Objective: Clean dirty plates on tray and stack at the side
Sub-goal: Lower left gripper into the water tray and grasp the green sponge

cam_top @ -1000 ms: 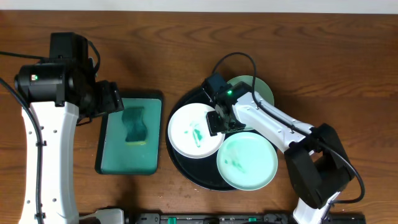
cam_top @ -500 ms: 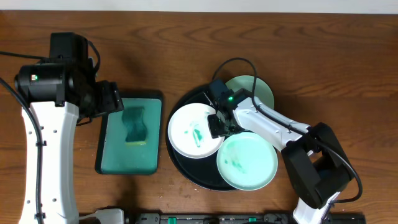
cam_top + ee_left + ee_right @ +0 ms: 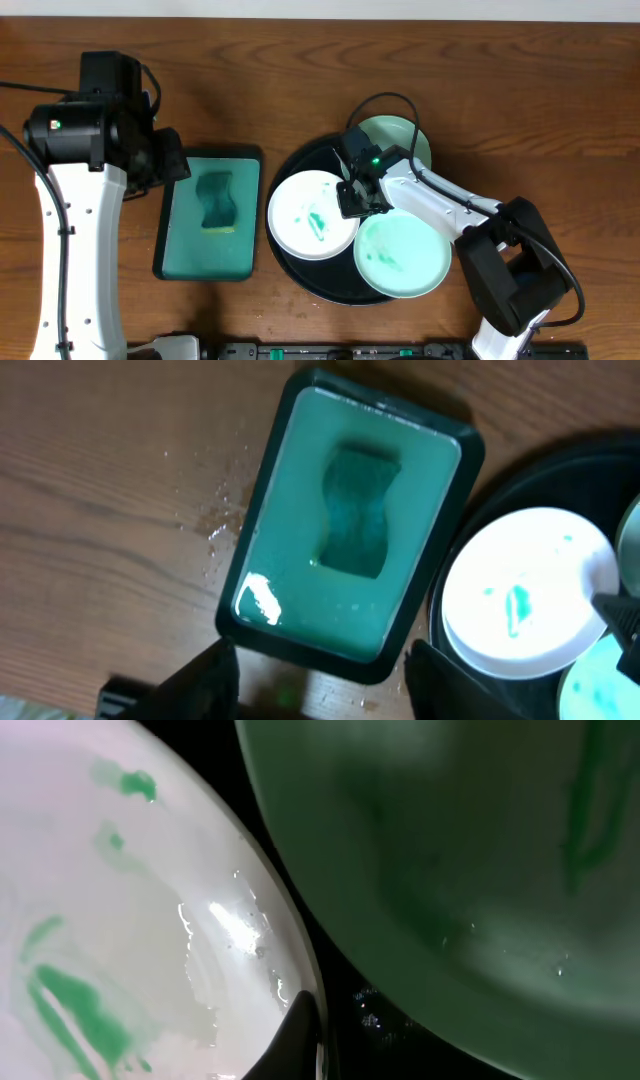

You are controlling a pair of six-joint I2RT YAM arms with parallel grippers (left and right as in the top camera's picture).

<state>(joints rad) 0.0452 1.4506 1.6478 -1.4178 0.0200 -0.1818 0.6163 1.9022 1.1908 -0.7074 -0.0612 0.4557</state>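
Note:
The black tray [image 3: 300, 272] holds a white plate [image 3: 310, 218] with green smears, a mint plate [image 3: 402, 258] in front and another mint plate [image 3: 402, 140] at the back. My right gripper [image 3: 354, 197] is shut on the white plate's right rim. Close up, one dark finger [image 3: 305, 1030] lies over the edge of the white plate [image 3: 120, 920], beside the mint plate [image 3: 450, 850]. My left gripper [image 3: 170, 160] hovers open at the left edge of the teal tray [image 3: 180, 245], its fingers [image 3: 215, 680] wide apart with nothing between them.
A dark green sponge [image 3: 217, 200] lies in the teal tray, which holds soapy water [image 3: 300, 590]. Water droplets [image 3: 222, 520] dot the wooden table left of it. A black rail [image 3: 330, 351] runs along the table's front edge.
My right gripper has closed on the white plate's rim, and the white plate and front mint plate have shifted slightly. My left gripper's fingers have drawn somewhat closer together.

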